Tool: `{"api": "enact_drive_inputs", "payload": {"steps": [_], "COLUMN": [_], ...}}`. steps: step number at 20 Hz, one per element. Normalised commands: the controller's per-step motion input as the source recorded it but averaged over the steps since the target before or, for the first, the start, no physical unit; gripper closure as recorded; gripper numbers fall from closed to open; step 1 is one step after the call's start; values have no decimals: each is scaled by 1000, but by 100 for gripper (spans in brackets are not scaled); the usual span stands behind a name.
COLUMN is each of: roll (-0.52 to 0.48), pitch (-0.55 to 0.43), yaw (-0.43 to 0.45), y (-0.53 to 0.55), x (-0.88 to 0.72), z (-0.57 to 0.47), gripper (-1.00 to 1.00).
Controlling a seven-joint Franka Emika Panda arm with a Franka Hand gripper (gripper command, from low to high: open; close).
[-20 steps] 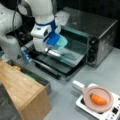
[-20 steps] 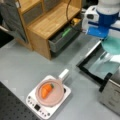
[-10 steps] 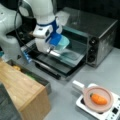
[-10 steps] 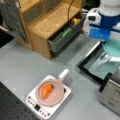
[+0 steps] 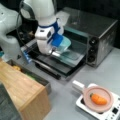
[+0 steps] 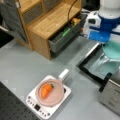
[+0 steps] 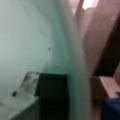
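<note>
Teal plate (image 5: 64, 43) is clamped in the gripper (image 5: 56, 42), tipped up on edge over the open oven (image 5: 100, 37) door (image 5: 62, 62), face toward the oven mouth. Pink pan (image 6: 50, 92) on the cooktop (image 6: 37, 106) holds a carrot (image 6: 46, 90). Drawer (image 6: 65, 33) holds some produce.

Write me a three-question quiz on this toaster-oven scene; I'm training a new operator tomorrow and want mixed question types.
1. Multiple choice: What does the gripper hold over the open glass door of the silver toaster oven?
A. a pale teal round plate
B. a red mug
C. a metal fork

2. True or false: The orange carrot lies in the pink pan on the white cooktop.

3. Fill in: In a front view, the wooden cabinet's grey drawer is ____ (open/shut).

Key: 1 A; 2 true; 3 open.
</note>
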Motion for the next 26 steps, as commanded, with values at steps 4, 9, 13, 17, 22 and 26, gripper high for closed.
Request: {"api": "enact_drive_inputs", "payload": {"steps": [4,9,13,17,22,26], "roll": [84,104,165,169,147,131], "pitch": [-124,-141,-142,-146,-148,-146], "yaw": [-145,-134,-91,-62,-54,-45], "y": [155,183,180,117,64,21], "x": [-89,-57,-67,-92,-133,-165], "z": [-80,-133,-179,-172,-165,-137], "gripper": [100,100,100,100,100,100]}}
